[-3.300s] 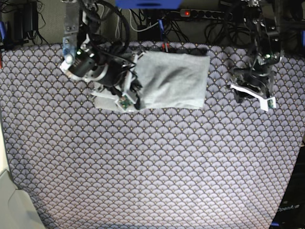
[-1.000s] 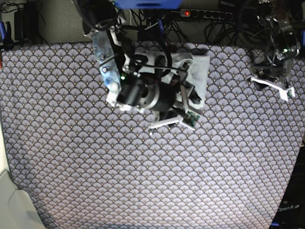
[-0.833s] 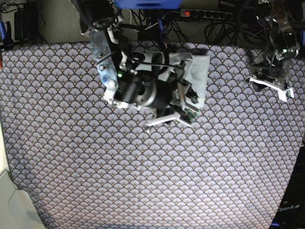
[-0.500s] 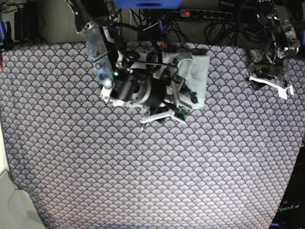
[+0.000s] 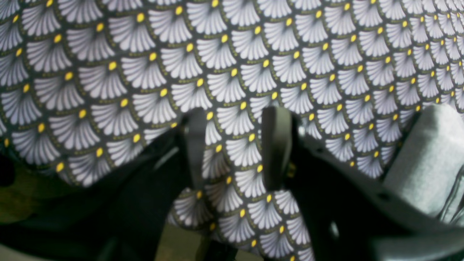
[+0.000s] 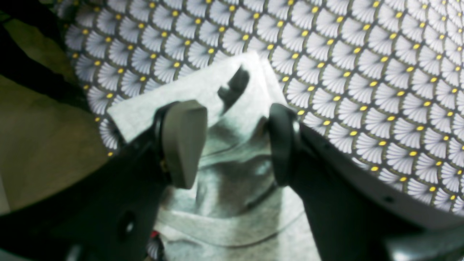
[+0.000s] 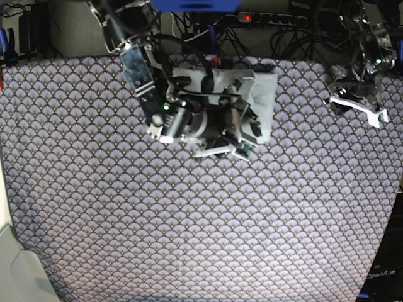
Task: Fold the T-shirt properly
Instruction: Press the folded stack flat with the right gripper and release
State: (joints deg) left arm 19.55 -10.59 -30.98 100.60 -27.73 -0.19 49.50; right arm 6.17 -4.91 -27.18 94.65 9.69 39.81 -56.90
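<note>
While your right claw (image 6: 232,145) stood with its jaws wide apart above the T-shirt (image 6: 232,188), nothing was caught between them: the right wrist view showed both pads clear of the cloth, one on each side of a raised corner of the bundle. The T-shirt lay as a compact, layered packet at the far edge of the table, on the fan-patterned tablecloth (image 7: 189,220); in the base view only its right-hand strip (image 7: 266,100) and parts of its upper edge showed past the right arm, which hid the rest. Several stacked edges and a seam were visible in the right wrist view, so you could judge that the main folds had been laid and the garment released.

Your left claw (image 5: 235,145) hung well apart from the shirt, over bare tablecloth near the table's far corner (image 7: 356,104). Its jaws stood partly apart with only the pattern visible between them, so it held nothing. A pale grey form at the right edge of the left wrist view was part of the T-shirt.

As a judgement, the task was near its end. What remained, as far as these views allowed, was to lift the right arm clear and check the packet: the upturned corner and loose top layers suggested it might need pressing flat or squaring. Whether the hidden part lay neat could not be told.
</note>
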